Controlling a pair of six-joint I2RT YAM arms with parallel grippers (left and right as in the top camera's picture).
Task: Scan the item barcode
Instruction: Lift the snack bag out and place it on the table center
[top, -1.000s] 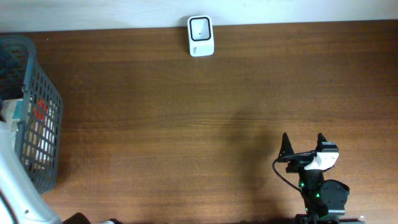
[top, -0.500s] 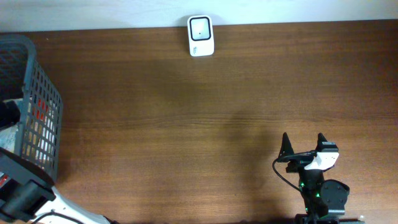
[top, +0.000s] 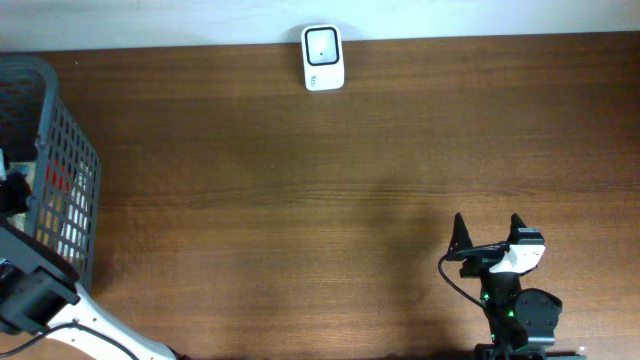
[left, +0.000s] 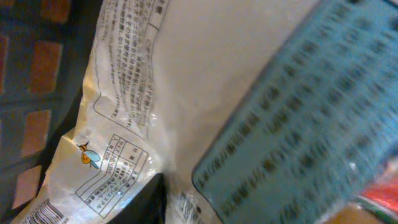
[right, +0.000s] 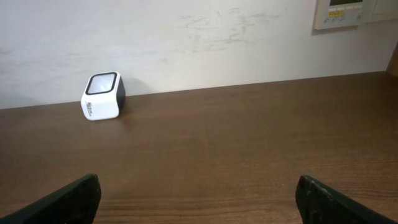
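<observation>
The item to be scanned lies inside the basket (top: 68, 200) at the far left of the overhead view, well apart from the scanner (top: 322, 58) at the top centre of the tabletop (top: 300, 210). The left arm (top: 40, 300) reaches into that basket. Its wrist view is filled by a white packet (left: 205, 68) with fine print, and a blue-grey panel printed on it lies across the right half. Only one dark finger (left: 148, 200) shows at the bottom edge, so I cannot tell whether the left jaws are spread or pinching anything. The right arm (top: 510, 270) sits at the lower right with the right jaws spread wide and empty, facing the scanner.

Several things could go wrong:
- The packet looks like slippery, crinkled film, so a shallow pinch may catch only a fold and slide off as the arm lifts.
- The basket wall is close, and a lift that is not straight may snag the item on the mesh.
- The packet's barcode (left: 45, 214) sits in the lower left corner of the wrist view. A grip that covers or creases it would probably leave the scanner nothing to read.
</observation>
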